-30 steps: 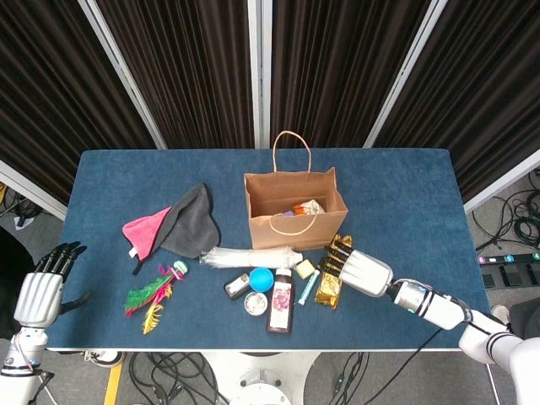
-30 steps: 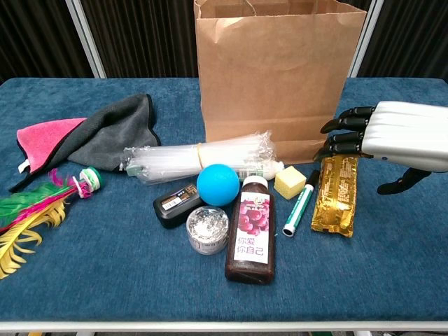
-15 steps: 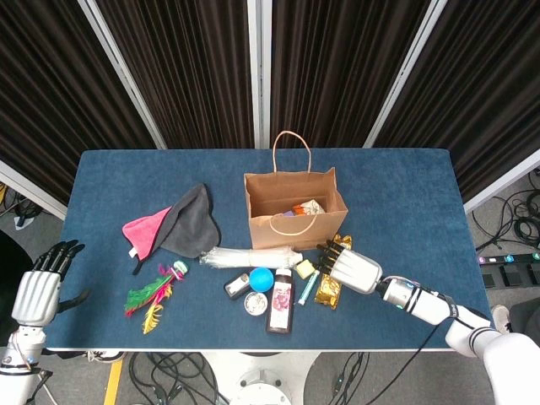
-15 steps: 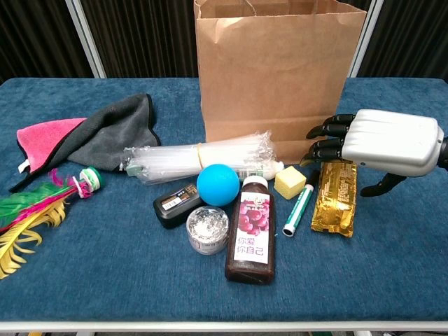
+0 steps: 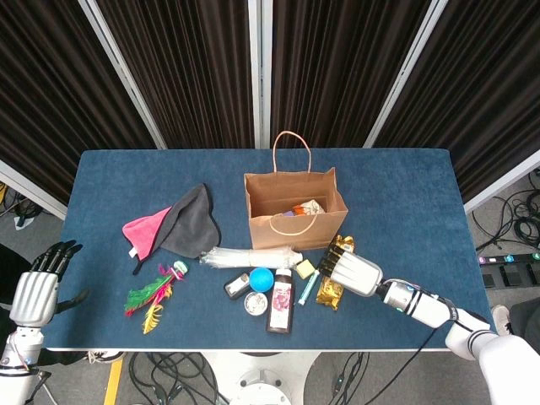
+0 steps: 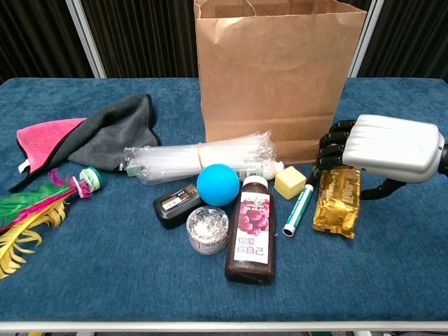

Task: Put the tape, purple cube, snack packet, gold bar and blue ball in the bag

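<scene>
The juice bottle carries a white label with purple grapes and the Chinese characters 你爱你自己; no other writing is legible. On the blue table, the right robot hand lies over the upper end of the gold bar, fingers curled down against the wrapper and thumb at its right side; whether it truly grips the bar I cannot tell. The brown paper bag stands upright just behind, with packets visible inside from the head view. The blue ball rests in front of a clear plastic bundle, beside a yellow block and a green marker. A black box and a foil-topped jar sit nearby. The left robot hand hangs off the table's edge, fingers apart, empty.
</scene>
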Robot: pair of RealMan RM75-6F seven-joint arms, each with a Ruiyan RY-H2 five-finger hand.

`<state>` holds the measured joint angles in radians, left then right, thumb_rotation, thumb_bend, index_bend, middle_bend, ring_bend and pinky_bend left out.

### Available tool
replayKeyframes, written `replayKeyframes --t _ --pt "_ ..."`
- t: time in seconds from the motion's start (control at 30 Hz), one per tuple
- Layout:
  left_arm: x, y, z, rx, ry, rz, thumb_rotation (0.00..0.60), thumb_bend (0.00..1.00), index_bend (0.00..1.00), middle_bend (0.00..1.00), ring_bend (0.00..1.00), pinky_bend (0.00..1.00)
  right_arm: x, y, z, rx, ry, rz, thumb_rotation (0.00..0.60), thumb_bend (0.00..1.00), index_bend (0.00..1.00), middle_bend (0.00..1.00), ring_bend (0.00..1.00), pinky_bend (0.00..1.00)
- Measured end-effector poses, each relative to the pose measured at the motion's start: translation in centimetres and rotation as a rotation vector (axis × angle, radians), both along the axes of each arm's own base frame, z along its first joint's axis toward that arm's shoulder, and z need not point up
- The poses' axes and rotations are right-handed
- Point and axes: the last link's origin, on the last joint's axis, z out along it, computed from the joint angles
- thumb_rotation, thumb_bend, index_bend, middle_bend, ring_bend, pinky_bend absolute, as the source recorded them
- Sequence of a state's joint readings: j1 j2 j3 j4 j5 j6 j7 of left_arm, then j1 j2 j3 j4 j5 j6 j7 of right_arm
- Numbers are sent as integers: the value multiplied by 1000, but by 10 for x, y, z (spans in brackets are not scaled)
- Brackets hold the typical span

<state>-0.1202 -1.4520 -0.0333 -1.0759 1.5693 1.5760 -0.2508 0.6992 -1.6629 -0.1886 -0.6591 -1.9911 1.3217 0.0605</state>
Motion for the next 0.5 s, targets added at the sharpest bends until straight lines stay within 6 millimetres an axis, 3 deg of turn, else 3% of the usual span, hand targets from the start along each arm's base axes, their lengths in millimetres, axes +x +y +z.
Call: replayKeyframes --t 0.33,0.5 --pt "0 -2 0 1 4 2 600 220 223 256 158 252 -4 5 4 -12 -26 4 600 167 562 537 429 467" --pt "3 -1 1 5 -3 -7 600 220 223 256 158 252 3 7 12 -25 -82 34 600 176 583 551 445 484"
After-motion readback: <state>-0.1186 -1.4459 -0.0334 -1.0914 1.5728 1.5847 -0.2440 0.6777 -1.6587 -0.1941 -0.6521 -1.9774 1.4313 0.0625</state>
